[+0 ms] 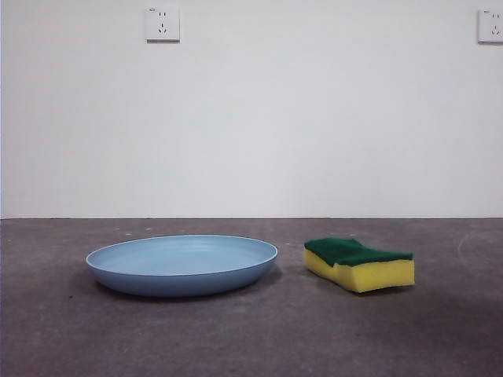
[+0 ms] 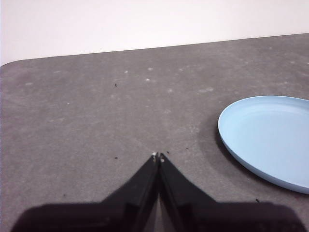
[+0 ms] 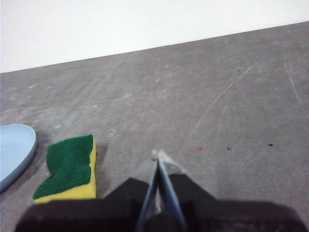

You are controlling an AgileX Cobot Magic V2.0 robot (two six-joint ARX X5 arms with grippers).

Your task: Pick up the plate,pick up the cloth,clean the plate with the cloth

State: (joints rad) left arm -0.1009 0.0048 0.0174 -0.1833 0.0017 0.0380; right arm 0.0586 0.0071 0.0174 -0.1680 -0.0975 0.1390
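The light-blue plate [image 1: 182, 263] lies flat on the grey table, left of centre in the front view. The cloth, a yellow sponge with a dark green top [image 1: 358, 263], lies to its right, a small gap between them. My left gripper [image 2: 158, 155] is shut and empty, above bare table with the plate [image 2: 270, 137] off to one side. My right gripper [image 3: 158, 153] is shut and empty, with the sponge [image 3: 70, 166] and the plate's edge [image 3: 14, 150] off to the side. Neither gripper shows in the front view.
A white wall stands behind the table, with a socket [image 1: 163, 23] at the upper left and another [image 1: 491, 26] at the upper right. The table top [image 1: 251, 338] is grey and scuffed.
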